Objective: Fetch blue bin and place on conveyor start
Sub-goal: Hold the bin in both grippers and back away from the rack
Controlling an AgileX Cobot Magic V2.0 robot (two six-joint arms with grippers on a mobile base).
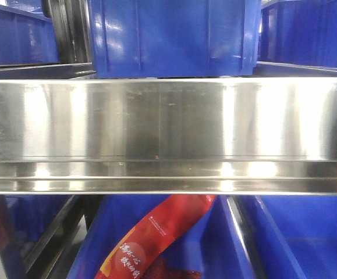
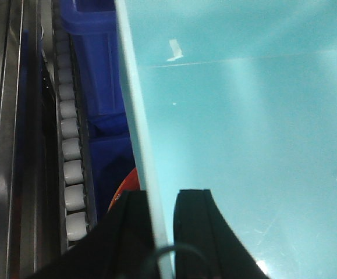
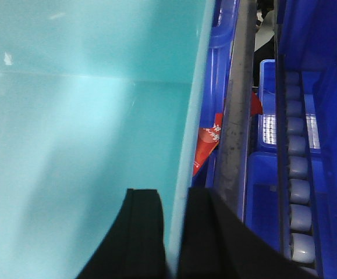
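The blue bin fills both wrist views as a pale turquoise tub, empty inside, in the left wrist view (image 2: 244,128) and in the right wrist view (image 3: 81,116). My left gripper (image 2: 163,197) is shut on the bin's left wall, one black finger inside and one outside the thin rim. My right gripper (image 3: 174,195) is shut on the bin's right wall the same way. The bin is held among the rack's crates. The conveyor start is out of view. Neither gripper shows in the front view.
A shiny steel shelf rail (image 1: 168,136) spans the front view at close range. Dark blue ribbed crates stand above (image 1: 174,38) and below it (image 1: 296,238), one holding a red packet (image 1: 156,238). Roller tracks run beside the bin on the left (image 2: 72,157) and right (image 3: 299,174).
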